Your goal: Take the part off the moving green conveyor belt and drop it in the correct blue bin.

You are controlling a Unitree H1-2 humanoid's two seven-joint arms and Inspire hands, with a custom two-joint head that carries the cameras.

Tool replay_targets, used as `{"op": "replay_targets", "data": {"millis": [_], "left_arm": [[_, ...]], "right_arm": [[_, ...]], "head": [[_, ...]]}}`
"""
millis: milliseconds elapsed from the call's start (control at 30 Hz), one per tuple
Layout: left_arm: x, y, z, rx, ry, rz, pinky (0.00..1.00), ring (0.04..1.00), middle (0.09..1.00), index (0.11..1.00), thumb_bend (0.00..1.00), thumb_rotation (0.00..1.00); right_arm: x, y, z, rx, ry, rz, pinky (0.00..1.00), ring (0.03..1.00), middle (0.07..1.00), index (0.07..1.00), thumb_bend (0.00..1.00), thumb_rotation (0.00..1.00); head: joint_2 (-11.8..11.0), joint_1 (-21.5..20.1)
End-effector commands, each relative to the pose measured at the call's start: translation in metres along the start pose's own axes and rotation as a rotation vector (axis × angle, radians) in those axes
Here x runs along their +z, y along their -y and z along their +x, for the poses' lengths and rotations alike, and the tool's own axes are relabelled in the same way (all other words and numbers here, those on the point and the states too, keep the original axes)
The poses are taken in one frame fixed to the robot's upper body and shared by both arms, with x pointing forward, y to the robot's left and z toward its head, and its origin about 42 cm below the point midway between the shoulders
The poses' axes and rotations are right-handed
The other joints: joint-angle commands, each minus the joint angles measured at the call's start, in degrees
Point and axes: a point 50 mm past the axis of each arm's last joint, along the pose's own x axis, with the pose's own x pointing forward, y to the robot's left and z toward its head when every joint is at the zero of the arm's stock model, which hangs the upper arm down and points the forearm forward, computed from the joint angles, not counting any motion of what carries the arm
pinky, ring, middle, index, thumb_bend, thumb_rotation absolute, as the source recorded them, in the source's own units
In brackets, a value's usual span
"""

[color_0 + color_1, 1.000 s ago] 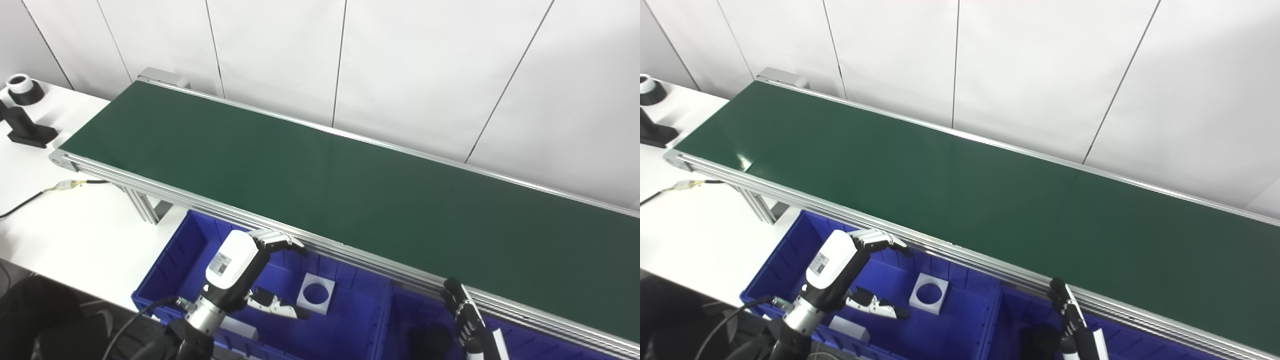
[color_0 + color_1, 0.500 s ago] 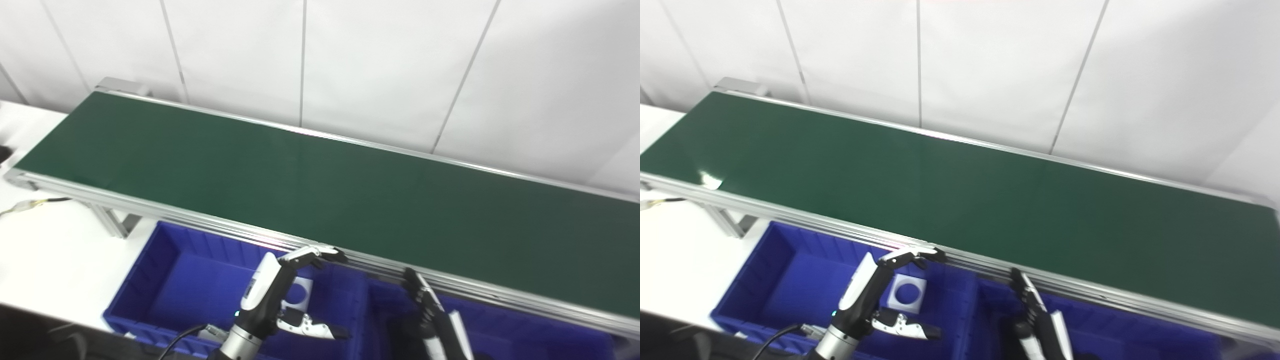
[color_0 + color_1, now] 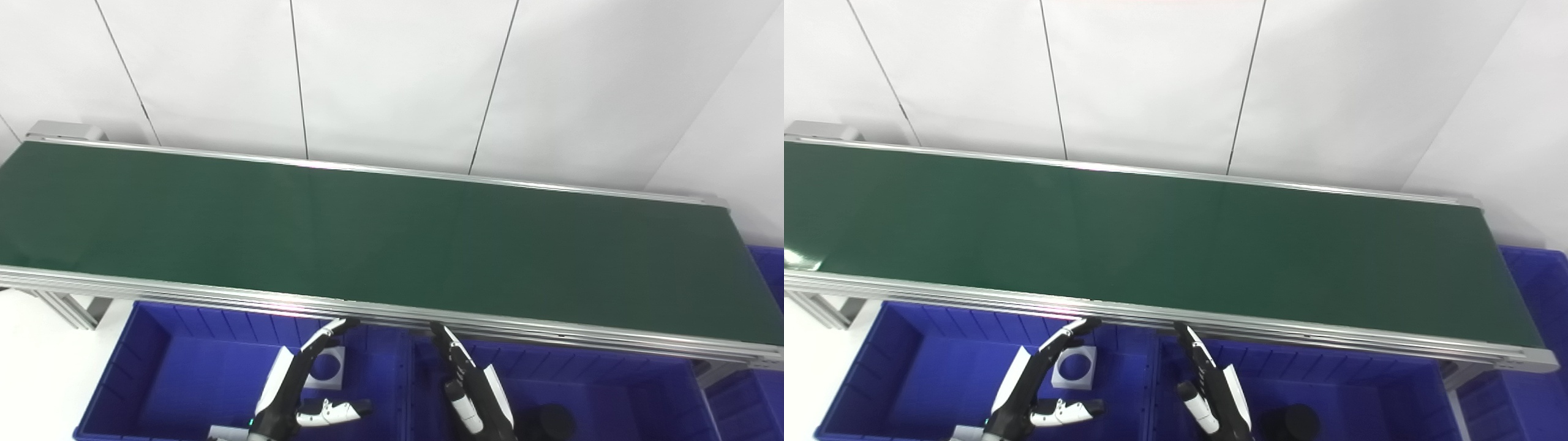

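Note:
The green conveyor belt (image 3: 380, 239) runs across the picture and carries no part. My left hand (image 3: 300, 392) is open and empty, fingers spread, above the left blue bin (image 3: 153, 373). A white square part with a round hole (image 3: 326, 369) lies in that bin just behind the hand. My right hand (image 3: 468, 389) is open and empty, fingers straight, above the right blue bin (image 3: 618, 398). A black round part (image 3: 548, 421) lies in the right bin. Both hands stay below the belt's near rail.
The belt's aluminium rail (image 3: 392, 312) overhangs the bins' far edges. Another blue bin (image 3: 1534, 275) stands past the belt's right end. White table (image 3: 30, 361) shows at the left, white wall panels behind.
The whole picture has shifted: the camera has swung right and the belt now lies level. My left hand has drawn in and lowered in the picture; the right hand keeps its straight pose.

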Motion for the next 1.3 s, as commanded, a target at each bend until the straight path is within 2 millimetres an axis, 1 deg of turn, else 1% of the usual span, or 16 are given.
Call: {"op": "replay_targets", "data": {"millis": [0,167,300,400,433,533,567,600,633,700,733,900,1000,1100,1167,1267], "left_arm": [[0.005,-0.003,0.007,0.009,0.049,-0.003,0.77,0.839,0.871,0.794,0.93,0.67],[0.003,-0.001,0.007,0.003,0.040,-0.001,0.76,0.829,0.865,0.782,0.90,0.71],[0.002,0.001,0.006,0.000,0.035,-0.001,0.79,0.843,0.862,0.781,0.89,0.79],[0.001,0.005,0.007,0.006,0.032,-0.002,0.80,0.851,0.857,0.784,0.90,0.88],[-0.001,0.006,0.008,0.006,0.023,-0.007,0.80,0.851,0.856,0.785,0.91,0.89],[-0.005,0.007,0.009,0.010,0.006,-0.010,0.80,0.858,0.855,0.791,0.93,0.92],[-0.004,0.006,0.009,0.013,0.011,-0.007,0.80,0.857,0.853,0.791,0.94,0.93],[-0.003,0.005,0.009,0.015,0.015,-0.005,0.79,0.849,0.852,0.791,0.92,0.93],[-0.003,0.004,0.008,0.016,0.020,0.002,0.77,0.843,0.853,0.795,0.91,0.94],[-0.004,0.000,0.007,0.015,0.025,0.018,0.77,0.842,0.858,0.800,0.90,0.95],[-0.005,-0.002,0.006,0.013,0.026,0.027,0.77,0.846,0.865,0.807,0.89,0.96],[-0.006,-0.009,0.001,-0.002,0.024,0.028,0.80,0.863,0.876,0.824,0.89,0.97],[-0.003,-0.011,-0.001,-0.010,0.030,0.021,0.81,0.871,0.880,0.830,0.89,0.96],[-0.001,-0.012,-0.001,-0.009,0.041,0.025,0.79,0.858,0.875,0.825,0.89,0.97],[0.001,-0.013,-0.002,-0.006,0.044,0.018,0.79,0.854,0.872,0.821,0.90,0.95],[0.002,-0.016,-0.004,-0.002,0.045,0.018,0.78,0.850,0.869,0.821,0.91,0.94]], "right_arm": [[0.008,0.002,0.008,-0.004,0.045,0.002,0.97,0.961,0.969,0.943,0.89,0.98],[0.007,0.005,0.007,-0.006,0.041,-0.007,0.97,0.963,0.970,0.945,0.89,0.99],[0.006,0.007,0.005,-0.010,0.038,-0.008,0.97,0.964,0.971,0.942,0.90,0.98],[0.005,0.009,0.004,-0.016,0.036,-0.014,0.97,0.971,0.975,0.943,0.91,0.98],[0.005,0.009,0.004,-0.020,0.034,-0.016,0.97,0.972,0.976,0.943,0.91,0.98],[0.003,0.009,0.004,-0.028,0.028,-0.022,0.98,0.975,0.974,0.937,0.93,0.98],[0.003,0.008,0.004,-0.026,0.028,-0.020,0.99,0.977,0.974,0.935,0.93,0.98],[0.003,0.007,0.004,-0.026,0.027,-0.018,0.99,0.985,0.979,0.938,0.91,0.97],[0.003,0.005,0.005,-0.022,0.027,-0.019,1.00,0.990,0.982,0.939,0.90,0.96],[0.003,0.001,0.007,-0.018,0.028,-0.017,0.99,0.988,0.982,0.938,0.90,0.96],[0.004,-0.002,0.007,-0.015,0.029,-0.015,1.00,0.990,0.982,0.936,0.91,0.95],[0.006,-0.009,0.010,-0.020,0.039,-0.029,1.00,0.987,0.976,0.934,0.90,0.96],[0.008,-0.009,0.010,-0.020,0.045,-0.020,1.00,0.990,0.981,0.939,0.90,0.95],[0.009,-0.007,0.008,-0.016,0.050,-0.024,1.00,0.998,0.990,0.949,0.91,0.97],[0.010,-0.007,0.007,-0.017,0.055,-0.025,1.00,0.998,0.993,0.954,0.92,0.98],[0.011,-0.009,0.009,-0.023,0.059,-0.030,0.99,0.984,0.981,0.948,0.92,0.99]], "head": [[0.0,0.4],[-0.3,0.7],[-0.9,0.4],[-1.3,-0.1],[-2.1,-1.1],[-2.6,-2.4],[-2.9,-4.0],[-2.9,-4.0],[-3.2,-5.7],[-3.4,-7.0],[-3.3,-7.9],[-3.0,-8.3],[-1.2,-5.4],[-0.5,-4.6],[-0.2,-4.9],[-0.1,-6.7]]}}
